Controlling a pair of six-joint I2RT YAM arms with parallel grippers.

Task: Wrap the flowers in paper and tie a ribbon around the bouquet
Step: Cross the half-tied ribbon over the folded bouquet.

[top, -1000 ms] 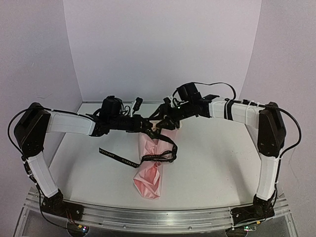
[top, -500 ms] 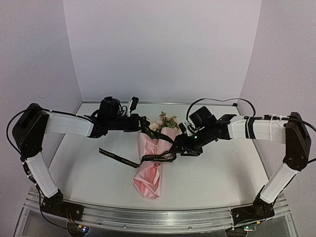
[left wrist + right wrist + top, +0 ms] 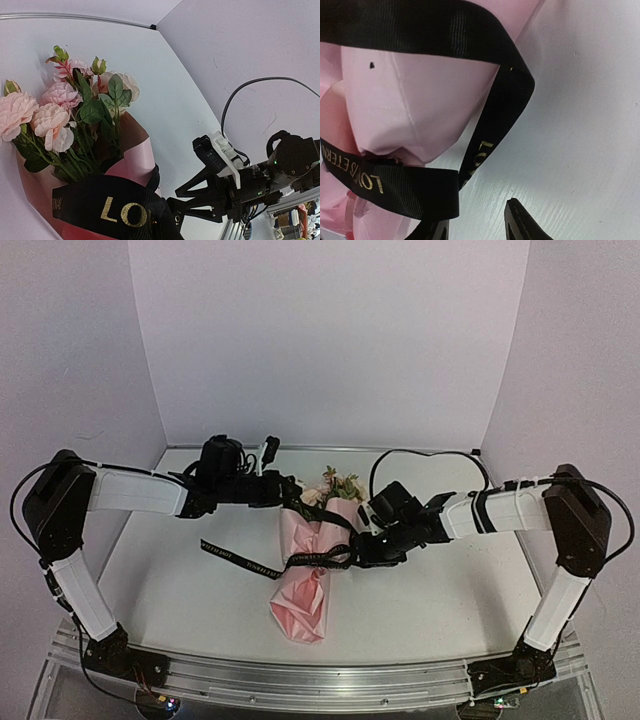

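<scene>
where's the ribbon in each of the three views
top external: ribbon at centre, crossing the pink paper, tail trailing left.
left wrist: bottom edge, close up, gold letters.
right wrist: band across the top, looping down to the bottom left.
shared landmark: the pink paper under it.

ribbon point(image 3: 415, 30) ribbed woven cloth, gilt lettering; paper point(image 3: 420, 100) matt, creased; table point(image 3: 580, 125) smooth white.

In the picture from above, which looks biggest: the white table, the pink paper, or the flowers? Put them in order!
1. table, by far the biggest.
2. pink paper, a long cone.
3. flowers, just a small tuft peeking out of the cone's top.
</scene>
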